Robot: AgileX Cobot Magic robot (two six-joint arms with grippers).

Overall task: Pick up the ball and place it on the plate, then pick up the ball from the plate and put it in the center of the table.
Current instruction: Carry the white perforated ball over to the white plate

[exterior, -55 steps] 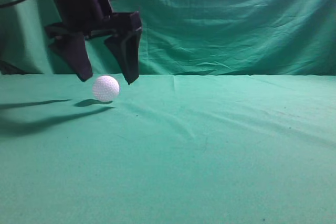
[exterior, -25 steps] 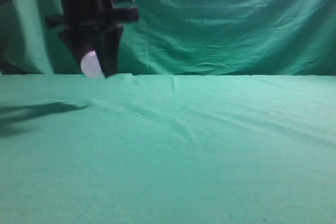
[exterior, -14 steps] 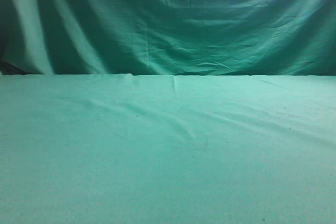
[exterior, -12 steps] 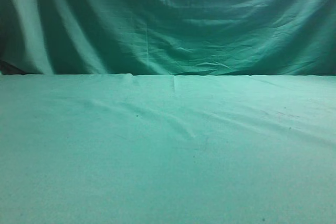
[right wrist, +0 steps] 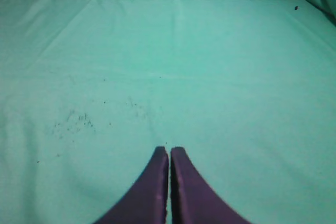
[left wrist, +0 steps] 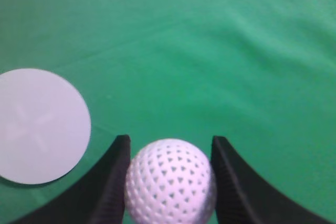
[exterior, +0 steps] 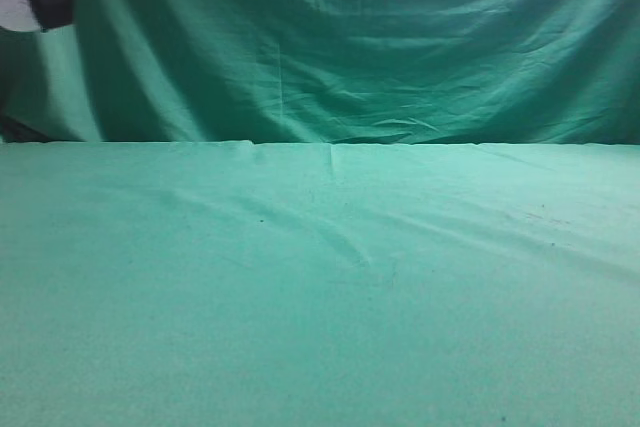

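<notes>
our left gripper point(left wrist: 169, 182) clamps the ball point(left wrist: 170, 181), above the cloth.
the plate point(left wrist: 37, 125) lies left; our right gripper point(right wrist: 169, 156) is closed, holding nothing.

Left gripper point(left wrist: 169, 182): raised high above the bench, its dark body showing only at the top left corner of the exterior view, jaws closed against both sides of the ball point(left wrist: 170, 181), which is held clear of the surface. Right gripper point(right wrist: 169, 153): low over the bench and pointing forward along it, jaws pressed together with only a hairline gap between the tips, holding nothing.
</notes>
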